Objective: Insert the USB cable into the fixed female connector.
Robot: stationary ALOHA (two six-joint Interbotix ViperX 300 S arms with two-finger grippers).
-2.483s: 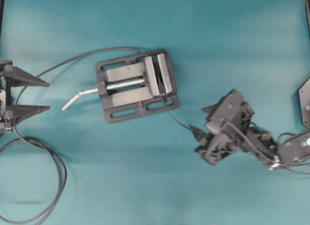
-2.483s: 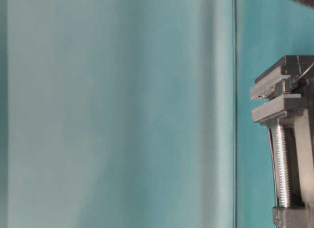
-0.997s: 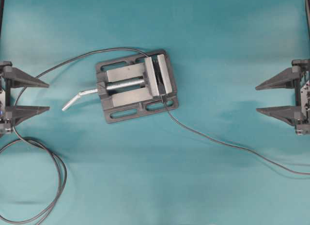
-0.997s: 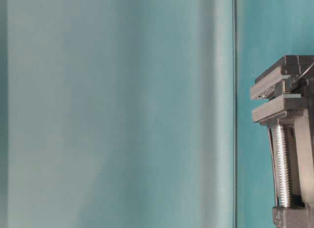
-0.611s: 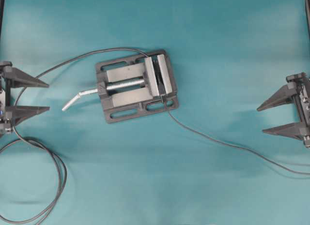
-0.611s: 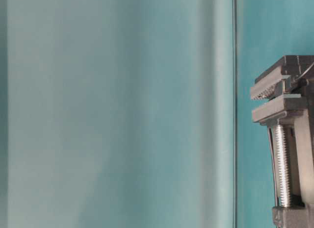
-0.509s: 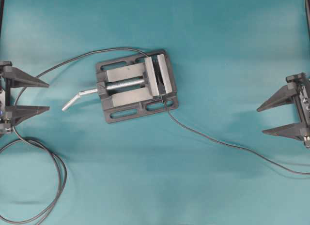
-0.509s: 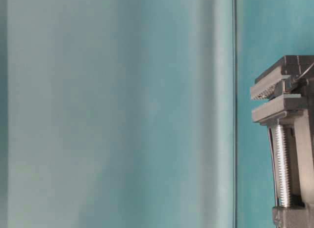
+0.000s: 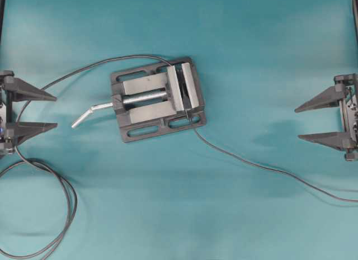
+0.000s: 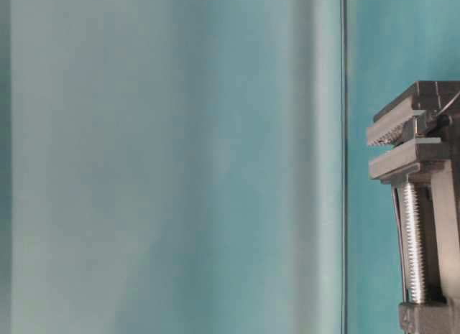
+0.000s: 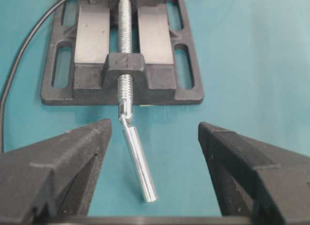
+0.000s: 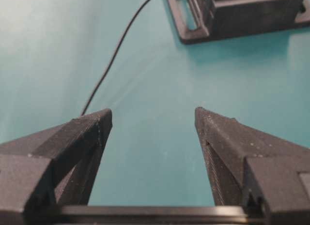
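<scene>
The thin USB cable [image 9: 251, 164] lies on the teal table and runs from the right edge up into the jaw gap of the dark vise [image 9: 156, 100]. There a small dark piece, the fixed female connector [image 10: 440, 121], sits clamped. I cannot tell plug from socket there. In the right wrist view the USB cable [image 12: 110, 58] lies ahead on the left. My left gripper [image 9: 56, 110] is open at the far left, pointing at the vise's silver handle [image 11: 138, 162]. My right gripper [image 9: 297, 124] is open at the far right. Both are empty and well apart from the cable.
A longer dark cable [image 9: 71, 199] leaves the vise's far side, curves left past my left gripper and loops at the bottom left. The silver handle [image 9: 89, 112] sticks out of the vise toward the left gripper [image 11: 155, 126].
The right gripper has drawn back from the cable beside the vise to the right edge, dipped toward the near side, then come partway back. The left gripper and both cables have not moved.
</scene>
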